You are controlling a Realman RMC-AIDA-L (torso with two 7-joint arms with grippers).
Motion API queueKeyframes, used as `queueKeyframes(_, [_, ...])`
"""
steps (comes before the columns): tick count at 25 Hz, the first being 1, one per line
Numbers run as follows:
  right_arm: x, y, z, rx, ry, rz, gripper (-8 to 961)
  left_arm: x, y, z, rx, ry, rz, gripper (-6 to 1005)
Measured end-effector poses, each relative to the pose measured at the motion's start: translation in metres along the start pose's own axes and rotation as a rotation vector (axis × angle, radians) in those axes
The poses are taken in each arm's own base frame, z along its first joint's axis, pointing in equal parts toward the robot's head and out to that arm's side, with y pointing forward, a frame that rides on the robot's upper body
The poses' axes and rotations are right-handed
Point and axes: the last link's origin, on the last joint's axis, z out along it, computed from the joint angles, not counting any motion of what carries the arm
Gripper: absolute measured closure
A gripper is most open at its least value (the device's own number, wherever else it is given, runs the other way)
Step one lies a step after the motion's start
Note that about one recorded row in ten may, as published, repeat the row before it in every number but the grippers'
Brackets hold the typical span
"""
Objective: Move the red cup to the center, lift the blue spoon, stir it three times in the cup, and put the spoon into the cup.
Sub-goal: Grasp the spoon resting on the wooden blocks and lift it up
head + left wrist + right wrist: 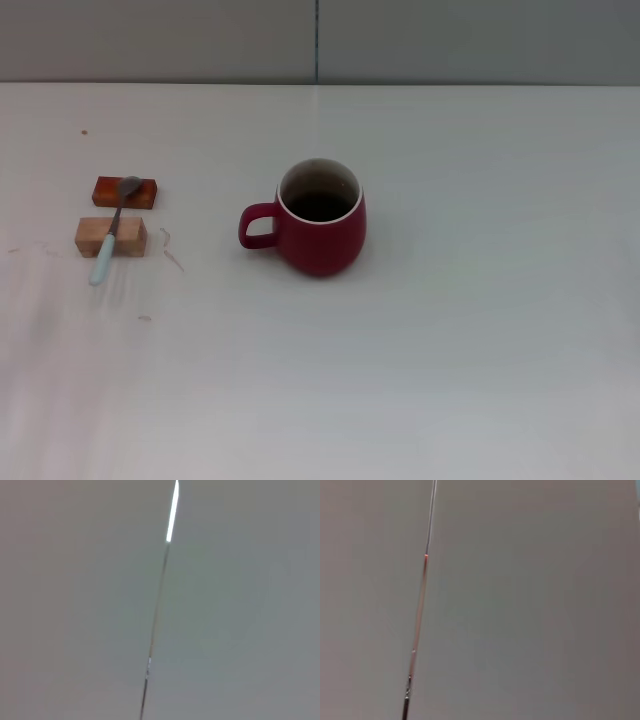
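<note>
Neither gripper appears in my views; slim blue-handled metal spoon [110, 232] lies left of rounded dark red ceramic cup [318, 216], favouring left arm

One red cup [320, 225], one blue spoon [111, 240] and two wooden blocks [126, 191] [110, 237] in all

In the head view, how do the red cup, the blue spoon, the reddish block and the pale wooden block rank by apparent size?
1. red cup, clearly largest
2. blue spoon, longest of the rest but slim
3. pale wooden block and reddish block: they look alike, so unranked
</note>
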Motion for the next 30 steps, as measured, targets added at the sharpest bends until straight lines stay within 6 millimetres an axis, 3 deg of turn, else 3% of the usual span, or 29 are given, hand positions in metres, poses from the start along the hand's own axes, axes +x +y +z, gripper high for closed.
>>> queueKeyframes(2, [-0.004, -0.005, 0.017, 0.006, -0.011, -0.032, 273, -0.004, 0.017, -0.02, -0.023, -0.026, 0.067, 158])
queueKeyframes(3, [-0.004, -0.005, 0.017, 0.006, -0.011, -0.032, 273, -0.004, 0.017, -0.02, -0.023, -0.026, 0.067, 158])
queueKeyframes(5, [-0.01, -0.01, 0.031, 0.035, -0.031, -0.058, 272, -0.009, 0.038, -0.043, -0.054, -0.086, 0.128, 158])
queueKeyframes(14, [-0.016, -0.013, 0.052, 0.06, -0.04, -0.122, 272, -0.021, 0.085, -0.075, -0.129, -0.242, 0.114, 157])
queueKeyframes(19, [-0.017, -0.018, 0.05, 0.081, -0.048, -0.125, 272, -0.037, 0.101, -0.077, -0.132, -0.359, 0.128, 158])
queueKeyframes(30, [-0.021, -0.027, 0.042, 0.098, -0.075, -0.14, 273, -0.059, 0.095, -0.066, -0.12, -0.47, 0.171, 158])
